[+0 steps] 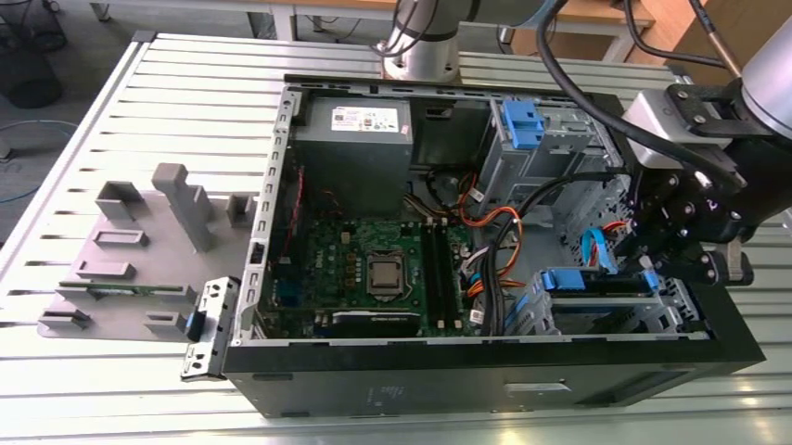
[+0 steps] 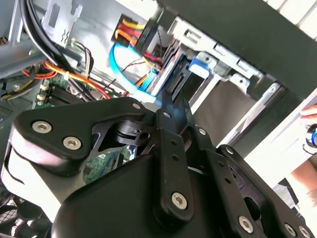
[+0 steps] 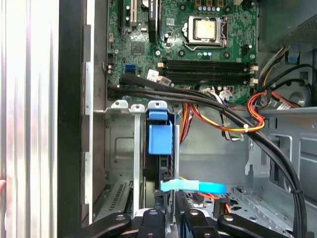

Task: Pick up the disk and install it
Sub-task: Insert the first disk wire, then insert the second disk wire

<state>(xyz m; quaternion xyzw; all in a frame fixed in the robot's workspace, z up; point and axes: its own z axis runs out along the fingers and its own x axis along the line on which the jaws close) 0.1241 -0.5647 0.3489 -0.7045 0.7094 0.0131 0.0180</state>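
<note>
The disk (image 3: pixel 161 138) is sitting on its edge inside the low drive cage (image 3: pixel 124 148) (its blue carrier tab is showing). The gripper (image 3: pixel 168 197) is hovering just beside the cage, over the disk's end. Its fingers are drawn nearly together and are clamping nothing.

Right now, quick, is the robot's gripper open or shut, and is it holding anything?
Gripper: nearly shut, holding nothing, close to the disk.

The slatted metal table (image 1: pixel 148 93) carries an open black case (image 1: pixel 495 385) at centre-right of the frame. A grey fixture plate (image 1: pixel 118 278) lies at left, just beside it. The arm's base (image 1: pixel 421 56) stands at upper centre.
</note>
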